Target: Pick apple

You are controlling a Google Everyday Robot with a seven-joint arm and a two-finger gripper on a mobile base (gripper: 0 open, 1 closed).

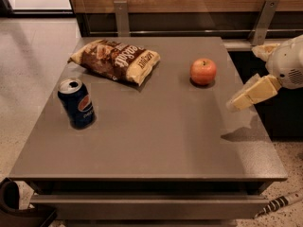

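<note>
The apple (203, 71) is small, round and red-orange with a short dark stem. It sits on the grey table (156, 131) at the back right. My gripper (246, 77) comes in from the right edge of the view, just over the table's right edge. It is to the right of the apple, a little nearer the front and apart from it. Its two cream fingers (253, 92) stand apart with nothing between them.
A blue soda can (76, 103) stands upright at the left of the table. A brown chip bag (116, 59) lies at the back left. A wooden wall with metal brackets (262, 20) runs behind the table. A dark gap lies to the table's right.
</note>
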